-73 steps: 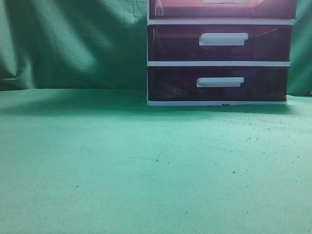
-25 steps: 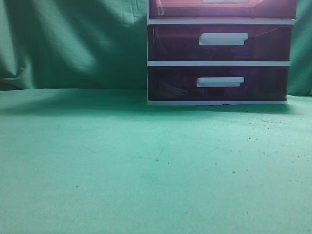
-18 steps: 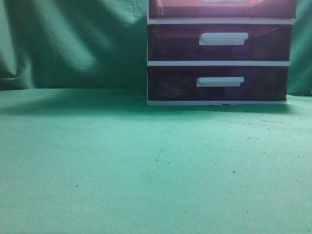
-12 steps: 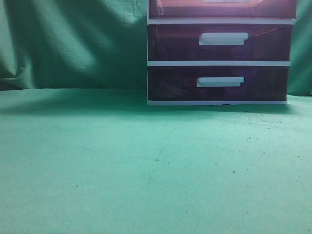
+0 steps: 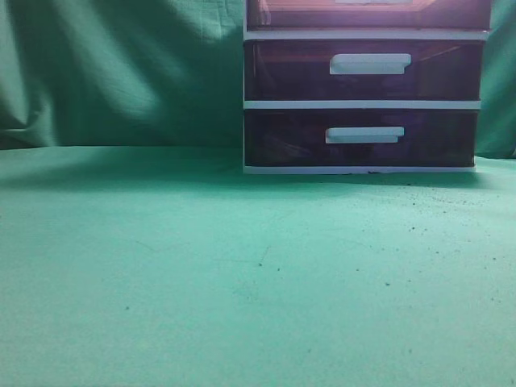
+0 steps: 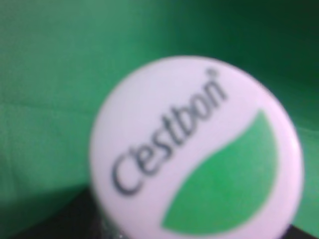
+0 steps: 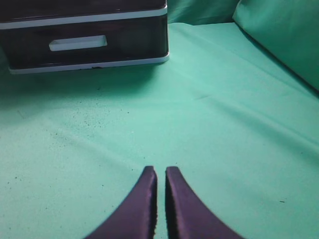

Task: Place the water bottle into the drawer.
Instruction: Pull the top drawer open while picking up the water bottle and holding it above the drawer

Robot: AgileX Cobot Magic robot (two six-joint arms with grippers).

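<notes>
In the left wrist view a white cap with a green leaf and the word "C'estbon", the top of the water bottle (image 6: 197,149), fills the picture close to the camera. My left gripper's fingers are hidden behind it. The bottle and both grippers are out of the exterior view. The drawer (image 5: 367,16) shows only as a purplish strip at the top edge of the exterior view, at the top of the white-framed unit (image 5: 363,105). My right gripper (image 7: 161,172) is shut and empty, low over the green cloth, well in front of the unit (image 7: 84,62).
Two like dark drawers with white handles sit below the top one, the middle (image 5: 369,64) and the lowest (image 5: 364,135). Green cloth (image 5: 242,266) covers the table and hangs as a backdrop. A raised cloth fold lies at the right (image 7: 279,35).
</notes>
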